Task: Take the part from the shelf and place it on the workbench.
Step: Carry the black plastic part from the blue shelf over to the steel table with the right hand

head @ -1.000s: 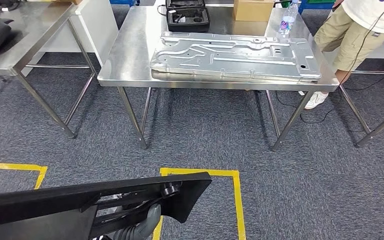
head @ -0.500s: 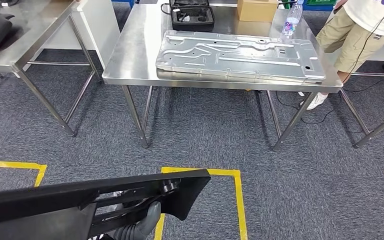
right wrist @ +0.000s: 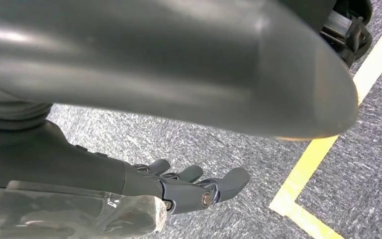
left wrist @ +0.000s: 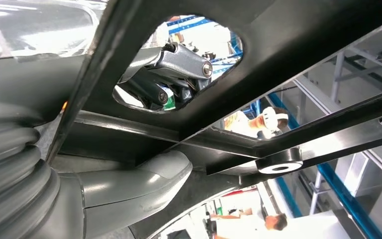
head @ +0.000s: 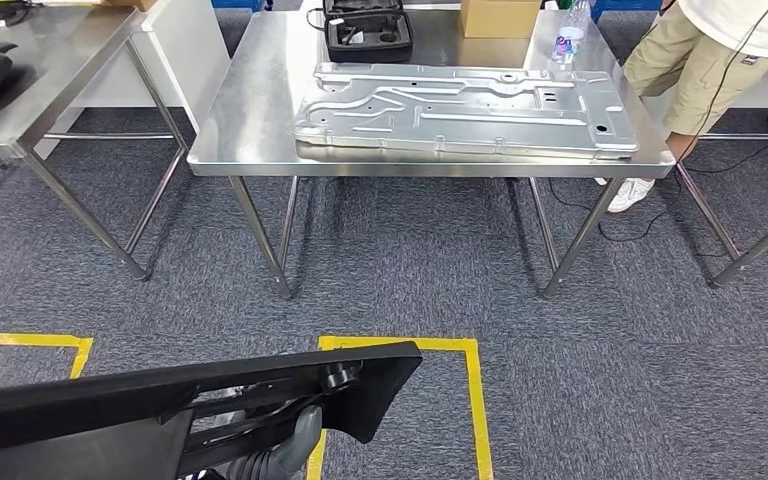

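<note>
Part (head: 160, 395) low and near, gripped underneath by left hand (left wrist: 129, 184), right hand (right wrist: 194, 191) loosely extended below it, hold unclear; view just swayed before far surface (head: 250, 120), so likely mid-walk, placing yet to come.

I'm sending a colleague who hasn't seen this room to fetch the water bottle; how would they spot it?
Start at the steel workbench straight ahead, bearing a large stamped metal panel. At its far right corner, beside a cardboard box, stands the clear plastic bottle, the one see-through, upright thing there, wearing a purple label.
</note>
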You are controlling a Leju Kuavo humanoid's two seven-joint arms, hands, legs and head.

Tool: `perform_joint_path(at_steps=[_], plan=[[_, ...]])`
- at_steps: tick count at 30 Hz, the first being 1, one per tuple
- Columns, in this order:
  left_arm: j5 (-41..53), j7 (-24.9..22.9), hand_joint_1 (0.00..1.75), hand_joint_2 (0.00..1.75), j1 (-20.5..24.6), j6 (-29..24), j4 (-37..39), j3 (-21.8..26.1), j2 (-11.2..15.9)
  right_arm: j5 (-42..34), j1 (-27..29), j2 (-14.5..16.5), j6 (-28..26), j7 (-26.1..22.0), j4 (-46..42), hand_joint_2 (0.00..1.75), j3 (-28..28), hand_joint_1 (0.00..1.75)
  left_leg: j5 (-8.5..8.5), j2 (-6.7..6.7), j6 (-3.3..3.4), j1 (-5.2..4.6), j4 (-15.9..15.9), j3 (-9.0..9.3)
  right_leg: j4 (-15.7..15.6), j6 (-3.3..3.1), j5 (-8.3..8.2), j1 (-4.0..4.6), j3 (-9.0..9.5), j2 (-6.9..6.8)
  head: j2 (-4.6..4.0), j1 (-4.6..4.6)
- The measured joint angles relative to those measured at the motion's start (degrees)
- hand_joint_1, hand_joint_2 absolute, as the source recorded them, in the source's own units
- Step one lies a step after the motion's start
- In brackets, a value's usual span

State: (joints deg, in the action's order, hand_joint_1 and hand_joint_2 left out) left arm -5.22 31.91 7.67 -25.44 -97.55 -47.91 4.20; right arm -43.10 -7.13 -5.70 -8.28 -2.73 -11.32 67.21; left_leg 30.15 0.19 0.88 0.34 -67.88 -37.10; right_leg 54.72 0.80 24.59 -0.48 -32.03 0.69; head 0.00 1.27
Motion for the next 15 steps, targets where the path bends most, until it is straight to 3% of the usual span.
perform_joint_path(at_steps=[2, 4, 7, 9, 12, 13, 14, 15], plan=[[0.01, -0.13, 1.75, 1.75, 0.02, 0.0, -0.01, 0.04, 0.0, -0.02, -0.03, 0.08, 0.01, -0.03, 0.0, 0.0, 0.0, 0.0, -3.78, -0.07, 0.33, -0.09, 8.73, 4.06, 0.01, 0.28, 0.13, 0.1, 0.2, 0.21, 0.0, 0.0], [0.07, -0.32, 1.75, 1.75, 0.02, 0.0, -0.02, 0.13, 0.0, -0.09, -0.03, 0.08, 0.0, 0.07, 0.0, 0.0, 0.0, 0.0, -5.04, -0.16, 0.94, -0.3, 12.76, 5.82, 0.04, 0.76, 0.27, 0.25, 0.25, 0.31, 0.0, 0.02], [0.25, -0.46, 1.75, 1.75, 0.04, 0.05, -0.05, 0.23, 0.0, -0.46, 0.0, 0.07, -0.01, 0.5, 0.0, 0.0, 0.0, 0.0, -5.27, -0.13, 2.08, -0.48, 13.19, 5.99, 0.19, 1.74, 0.51, 0.12, 0.25, 0.27, -0.01, 0.03], [0.34, -0.49, 1.75, 1.75, 0.1, 0.16, -0.09, 0.24, -0.01, -0.74, -0.01, 0.09, 0.01, 0.77, 0.0, 0.0, 0.0, 0.0, -5.51, 0.07, 2.76, -0.25, 13.46, 6.31, 2.81, 2.26, 2.21, 0.01, -0.82, 0.14, -0.01, 0.1], [0.43, -0.58, 1.75, 1.75, 0.1, 0.27, -0.11, 0.24, -0.02, -1.01, 0.1, 0.19, 0.01, 0.87, 0.0, 0.0, 0.0, 0.0, -5.44, 0.69, 3.22, -0.24, 13.48, 6.41, 14.79, 2.72, 7.4, -0.15, -6.8, 0.03, 0.0, 0.3], [0.45, -0.62, 1.75, 1.75, 0.1, 0.29, -0.11, 0.24, -0.02, -1.1, 0.18, 0.2, 0.01, 0.87, 0.0, 0.0, 0.0, 0.0, -5.38, 0.92, 3.25, -0.28, 13.47, 6.44, 17.55, 2.79, 7.95, -0.17, -8.36, 0.0, 0.0, 0.31], [0.45, -0.66, 1.75, 1.75, 0.09, 0.31, -0.11, 0.24, -0.02, -1.17, 0.25, 0.21, 0.01, 0.86, 0.0, 0.0, 0.0, 0.0, -5.3, 1.15, 3.24, -0.3, 13.47, 6.51, 17.49, 2.78, 7.13, -0.17, -8.56, -0.07, 0.0, 0.31], [0.47, -0.67, 1.75, 1.75, 0.1, 0.34, -0.11, 0.24, -0.02, -1.19, 0.28, 0.21, 0.01, 0.85, 0.0, 0.0, 0.0, 0.0, -5.2, 1.41, 3.18, -0.31, 13.47, 6.64, 15.09, 2.72, 5.41, -0.16, -7.57, -0.31, 0.0, 0.31]])
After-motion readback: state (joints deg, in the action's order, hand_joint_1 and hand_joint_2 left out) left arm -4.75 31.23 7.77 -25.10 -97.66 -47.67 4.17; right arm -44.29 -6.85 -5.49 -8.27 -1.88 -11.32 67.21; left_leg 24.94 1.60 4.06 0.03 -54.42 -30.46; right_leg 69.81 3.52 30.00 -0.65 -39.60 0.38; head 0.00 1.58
